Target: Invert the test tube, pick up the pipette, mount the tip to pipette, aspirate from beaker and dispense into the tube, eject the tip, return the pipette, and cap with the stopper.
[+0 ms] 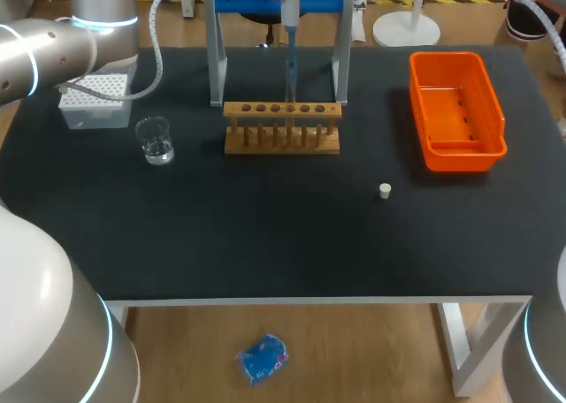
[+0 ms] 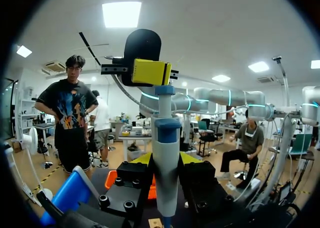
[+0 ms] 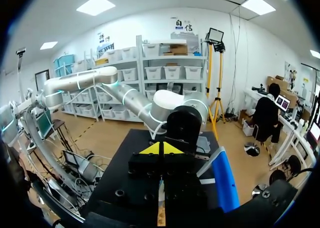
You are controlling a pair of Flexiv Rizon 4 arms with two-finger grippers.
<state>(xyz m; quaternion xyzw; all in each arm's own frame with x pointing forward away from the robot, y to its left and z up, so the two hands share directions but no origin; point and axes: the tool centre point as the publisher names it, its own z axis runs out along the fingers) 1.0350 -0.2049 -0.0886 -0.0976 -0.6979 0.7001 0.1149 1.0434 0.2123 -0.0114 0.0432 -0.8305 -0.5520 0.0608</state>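
Pipette [image 2: 166, 158] is sitting at my left pincer [image 2: 165, 164], above the wooden rack [image 1: 281, 127]; I'm not seeing whether it's clamped. Right pincer [image 3: 160, 149] is hovering tips-together at the pipette's top.

The table [image 1: 265, 244] is matt black on top, with white legs. The tray [image 1: 460, 155] is bright orange throughout. The test tube rack [image 1: 281, 127] is pale tan wood, with a row of dark holes along its top. The beaker [image 1: 156, 141] is clear glass and the stopper [image 1: 385, 190] is white. The tip box [image 1: 95, 98] is white, finely dotted on top. The pipette [image 2: 166, 158] is pale grey with blue collars. Its stand [image 1: 215, 63] is blue on light grey uprights. The left arm [image 1: 44, 45] is silver with a cyan ring.
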